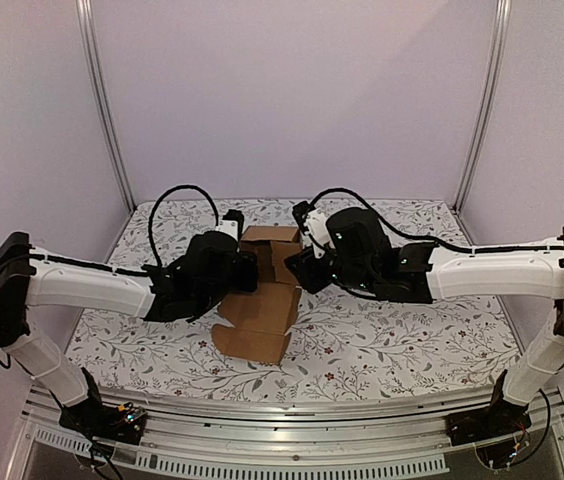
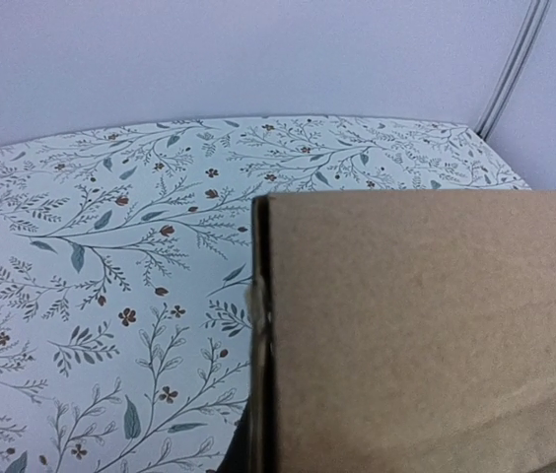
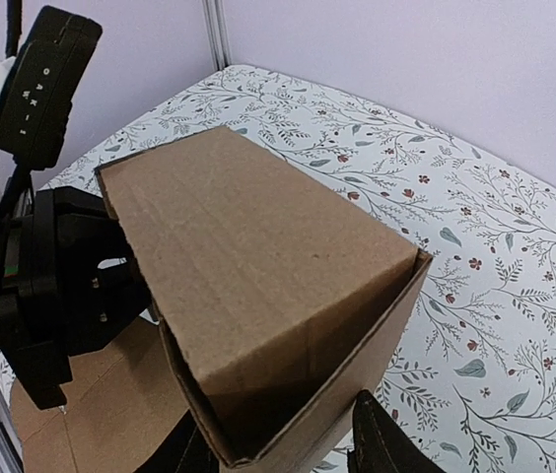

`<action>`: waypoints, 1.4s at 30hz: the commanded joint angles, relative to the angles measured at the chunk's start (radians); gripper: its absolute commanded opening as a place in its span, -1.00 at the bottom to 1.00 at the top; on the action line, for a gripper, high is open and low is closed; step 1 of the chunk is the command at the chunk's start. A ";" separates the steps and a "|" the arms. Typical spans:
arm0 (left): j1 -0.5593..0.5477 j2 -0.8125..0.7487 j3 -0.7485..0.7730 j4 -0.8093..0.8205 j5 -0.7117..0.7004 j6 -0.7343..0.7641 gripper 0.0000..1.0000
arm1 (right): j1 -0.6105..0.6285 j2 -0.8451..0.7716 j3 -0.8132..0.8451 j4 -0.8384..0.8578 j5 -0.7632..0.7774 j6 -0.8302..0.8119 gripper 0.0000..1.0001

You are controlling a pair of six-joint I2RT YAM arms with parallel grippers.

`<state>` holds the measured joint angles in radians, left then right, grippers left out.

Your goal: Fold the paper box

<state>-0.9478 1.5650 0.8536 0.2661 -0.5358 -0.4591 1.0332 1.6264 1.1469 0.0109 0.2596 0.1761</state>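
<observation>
On table (image 1: 412, 340), paper box (image 1: 262, 310), jaws mostly hidden

Pale lilac walls (image 1: 292, 90) close in the space on three sides, plain and evenly lit, no hard shadows anywhere. Two slim aluminium posts (image 1: 102, 100) rise at the back corners, leaning outward in the top view. The table (image 1: 412, 340) wears a white cloth printed with grey-green sprigs and small rust-red flowers. Along its near edge runs a slotted metal rail (image 1: 292, 425).
</observation>
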 commanded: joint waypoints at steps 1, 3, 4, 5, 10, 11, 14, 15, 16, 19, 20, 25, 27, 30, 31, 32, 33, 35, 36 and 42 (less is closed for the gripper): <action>-0.044 0.024 0.040 -0.044 -0.062 -0.020 -1.00 | 0.016 0.045 0.039 0.063 0.085 0.006 -0.13; -0.056 0.026 0.044 -0.047 -0.078 -0.023 -1.00 | 0.022 0.065 0.046 0.072 0.103 0.003 -0.13; -0.060 0.028 0.048 -0.050 -0.084 -0.024 -1.00 | 0.026 0.075 0.049 0.076 0.118 0.001 -0.13; -0.064 0.031 0.053 -0.056 -0.089 -0.024 -1.00 | 0.028 0.089 0.051 0.079 0.134 -0.001 -0.14; -0.090 0.036 0.072 -0.068 -0.120 -0.017 -1.00 | 0.043 0.125 0.067 0.100 0.207 -0.004 -0.20; -0.096 0.037 0.075 -0.070 -0.124 -0.017 -1.00 | 0.046 0.132 0.071 0.104 0.223 -0.004 -0.22; -0.111 0.043 0.081 -0.076 -0.134 -0.022 -1.00 | 0.050 0.150 0.081 0.116 0.265 -0.003 -0.31; -0.117 0.047 0.083 -0.078 -0.138 -0.027 -1.00 | 0.050 0.152 0.080 0.122 0.278 0.001 -0.35; -0.121 0.050 0.085 -0.080 -0.144 -0.032 -1.00 | 0.052 0.159 0.081 0.129 0.287 0.005 -0.40; -0.136 0.060 0.092 -0.086 -0.153 -0.042 -1.00 | 0.052 0.171 0.087 0.140 0.297 0.021 -0.54; -0.140 0.061 0.094 -0.088 -0.156 -0.044 -1.00 | 0.052 0.174 0.089 0.142 0.299 0.029 -0.61; -0.147 0.076 0.114 -0.105 -0.158 -0.056 -1.00 | 0.056 0.190 0.100 0.144 0.277 0.055 -0.98; -0.149 0.082 0.123 -0.114 -0.156 -0.055 -1.00 | 0.061 0.196 0.099 0.144 0.283 0.061 -1.00; -0.149 0.087 0.131 -0.119 -0.150 -0.056 -0.89 | 0.066 0.196 0.100 0.144 0.287 0.061 -1.00; -0.149 0.088 0.132 -0.119 -0.145 -0.054 -0.81 | 0.066 0.196 0.100 0.143 0.290 0.062 -1.00; -0.149 0.089 0.134 -0.119 -0.139 -0.054 -0.72 | 0.065 0.196 0.099 0.140 0.296 0.062 -1.00; -0.150 0.089 0.135 -0.119 -0.135 -0.051 -0.62 | 0.065 0.195 0.099 0.139 0.301 0.063 -1.00; -0.151 0.089 0.136 -0.120 -0.129 -0.049 -0.44 | 0.066 0.196 0.101 0.130 0.312 0.059 -1.00; -0.151 0.088 0.135 -0.122 -0.125 -0.048 -0.37 | 0.065 0.196 0.104 0.126 0.315 0.056 -1.00; -0.151 0.057 0.111 -0.116 -0.091 -0.046 0.01 | 0.063 0.205 0.104 0.114 0.342 0.017 -1.00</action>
<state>-1.0763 1.6382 0.9565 0.1150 -0.7097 -0.5137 1.0725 1.8027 1.2198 0.1051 0.6399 0.2195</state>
